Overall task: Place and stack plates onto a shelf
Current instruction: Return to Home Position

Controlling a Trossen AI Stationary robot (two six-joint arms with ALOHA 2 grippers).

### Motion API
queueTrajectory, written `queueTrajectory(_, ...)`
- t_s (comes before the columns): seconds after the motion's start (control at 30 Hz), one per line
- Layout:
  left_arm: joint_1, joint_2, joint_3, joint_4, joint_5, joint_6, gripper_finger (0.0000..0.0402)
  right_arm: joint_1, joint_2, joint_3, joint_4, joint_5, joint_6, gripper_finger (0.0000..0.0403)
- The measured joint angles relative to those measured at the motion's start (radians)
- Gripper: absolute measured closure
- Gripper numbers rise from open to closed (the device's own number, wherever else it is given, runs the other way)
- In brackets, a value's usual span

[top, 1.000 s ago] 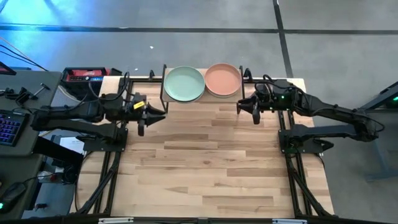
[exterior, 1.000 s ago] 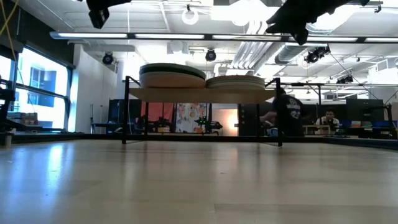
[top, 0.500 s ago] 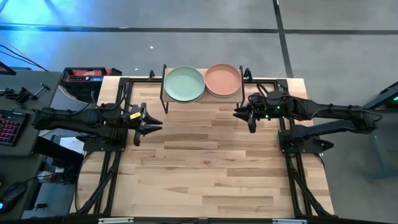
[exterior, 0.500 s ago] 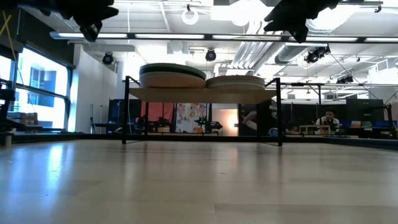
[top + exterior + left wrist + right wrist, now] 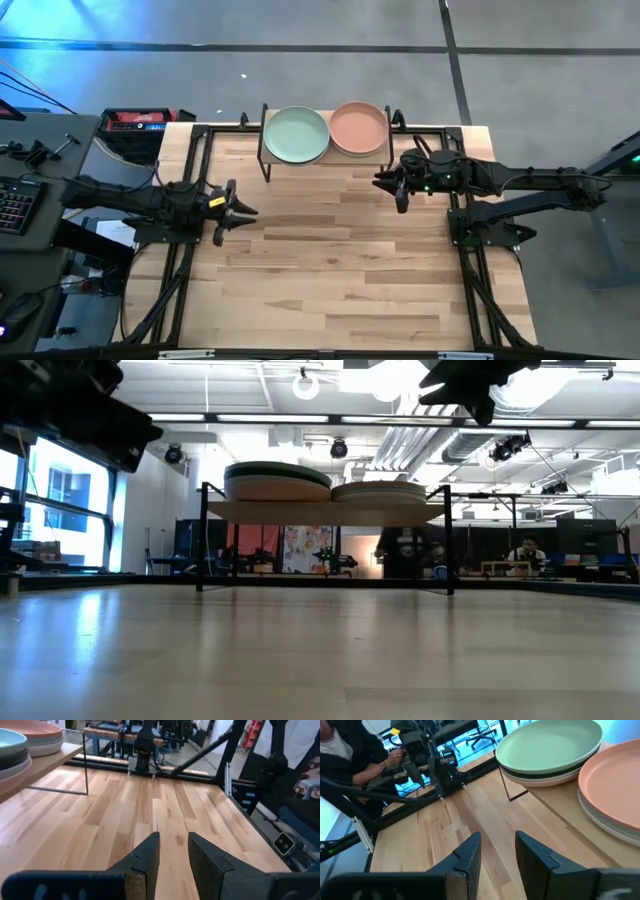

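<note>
The shelf (image 5: 325,157) stands at the table's far edge on thin black legs. Two stacks of plates rest on its wooden top: a pale green plate (image 5: 296,134) tops the left one and a peach plate (image 5: 358,128) tops the right one. The low view shows both stacks (image 5: 278,481) (image 5: 378,491) edge-on. My left gripper (image 5: 246,210) hovers over the table's left part, well short of the shelf, open with nothing between its fingers (image 5: 173,851). My right gripper (image 5: 388,192) hangs higher, just in front of the shelf's right end, also open and holding nothing (image 5: 497,851).
Bare wooden tabletop (image 5: 330,270) spreads between the arms and toward the near edge. Black frame rails (image 5: 185,260) run along both sides. A desk with a keyboard (image 5: 15,205) stands off the table's left. A person (image 5: 340,742) sits in the room beyond.
My left gripper has come down and drawn back toward the table's left and near edges, rolling a little, still open. My right gripper has shifted slightly toward the near edge and the middle. The plates and the shelf have not moved.
</note>
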Motion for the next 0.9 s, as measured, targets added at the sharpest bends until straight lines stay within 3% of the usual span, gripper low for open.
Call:
queueTrajectory(0.33, -0.003, -0.110, -0.122, 0.044, -0.001, 0.027, 0.0312, 0.000, 0.000, 0.000, 0.013, 0.029, 0.004, 0.0302)
queueTrajectory(0.9, -0.003, -0.169, -0.194, 0.070, 0.005, 0.136, 0.0312, 0.000, 0.000, 0.000, 0.013, 0.029, -0.007, 0.0302)
